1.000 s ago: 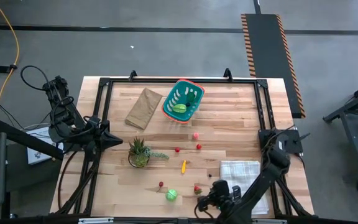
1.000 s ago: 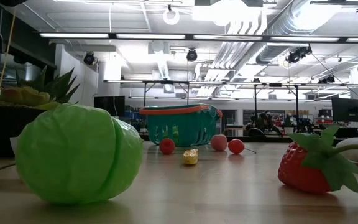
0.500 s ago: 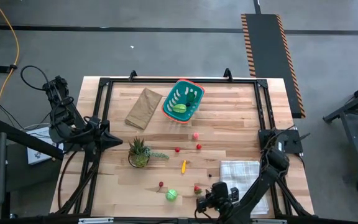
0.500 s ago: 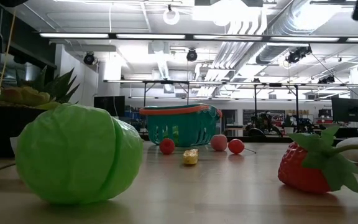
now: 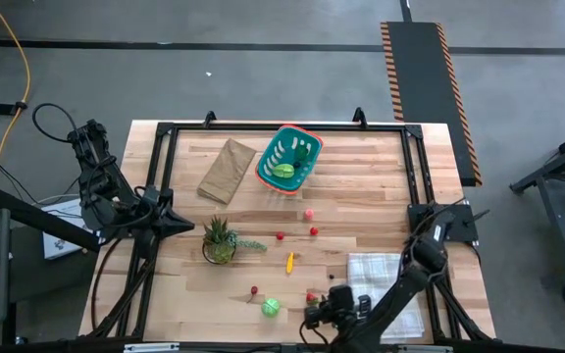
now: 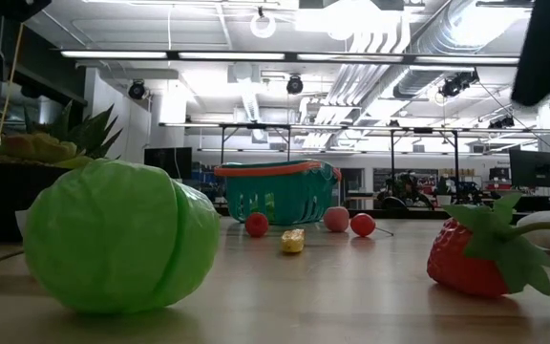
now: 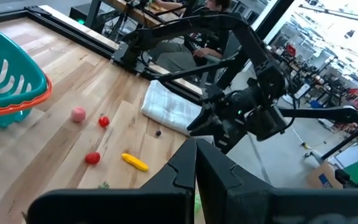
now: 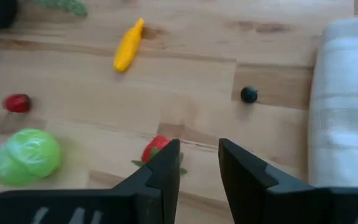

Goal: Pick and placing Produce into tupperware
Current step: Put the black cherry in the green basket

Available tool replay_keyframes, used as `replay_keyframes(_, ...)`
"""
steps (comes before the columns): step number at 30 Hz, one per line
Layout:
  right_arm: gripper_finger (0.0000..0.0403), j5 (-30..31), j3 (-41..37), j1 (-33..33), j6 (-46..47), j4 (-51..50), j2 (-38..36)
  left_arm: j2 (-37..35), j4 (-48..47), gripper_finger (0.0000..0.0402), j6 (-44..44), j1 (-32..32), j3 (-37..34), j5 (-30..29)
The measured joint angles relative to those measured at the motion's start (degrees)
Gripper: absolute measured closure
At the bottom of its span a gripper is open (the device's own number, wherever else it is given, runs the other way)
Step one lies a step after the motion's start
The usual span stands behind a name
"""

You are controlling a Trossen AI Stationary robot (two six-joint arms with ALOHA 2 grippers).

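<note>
Wooden table (image 5: 361, 186): the landmark for all entries below.

Left arm: waits over the table's left side beside the potted plant; left gripper (image 7: 196, 163) has its fingers pressed together, holding nothing.

Right arm: reaches in over the table's near edge; right gripper (image 8: 199, 163) hangs above the strawberry with a narrow gap between its fingers, holding nothing.

Tupperware (image 5: 289, 157): teal basket with orange-red rim, at the far middle of the table, with green produce (image 5: 283, 170) lying inside it.

Brown paper bag (image 5: 227, 169): flat on the table, just left of the tupperware.

White cloth (image 5: 381, 267): folded, toward the table's near right corner.

Potted plant (image 5: 220, 240): spiky green, on the table's left half.

Green cabbage (image 6: 113, 236): near the table's near edge, left of the strawberry.

Strawberry (image 6: 480, 251): red with green leaves, near the near edge, under the right gripper.

Yellow piece (image 8: 128, 45): elongated, mid-table, farther in than the strawberry.

Pink ball (image 5: 309, 213): mid-table, nearer than the tupperware.

Red pieces (image 5: 314, 231): two small ones mid-table, just nearer than the pink ball.

Small red piece (image 8: 17, 102): just beside the cabbage.

Dark round piece (image 8: 248, 94): tiny, beside the cloth's edge.
</note>
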Motion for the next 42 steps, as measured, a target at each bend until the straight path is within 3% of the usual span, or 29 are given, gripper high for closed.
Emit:
replay_keyframes(11, 0.0300, -3.89, 2.96, -2.64, -0.81, 1.43, 0.68, 0.00, -0.12, 0.0401, 0.13, 0.00, 0.00, 2.19)
replay_keyframes(18, 0.0300, -4.32, 9.50, -3.70, -7.35, -2.93, 0.67, 0.02, -0.06, 0.0401, -0.04, 0.00, 0.00, 2.19)
replay_keyframes(24, 0.0300, -1.24, 15.27, -3.70, -20.87, -2.65, 0.51, 0.02, 0.38, 0.0401, -0.68, 0.00, 0.00, 2.18)
replay_keyframes(42, 0.0300, 2.19, 14.30, 3.06, -65.70, -2.78, -12.87, 0.02, 6.45, 0.0401, -15.12, 0.00, 0.01, 2.17)
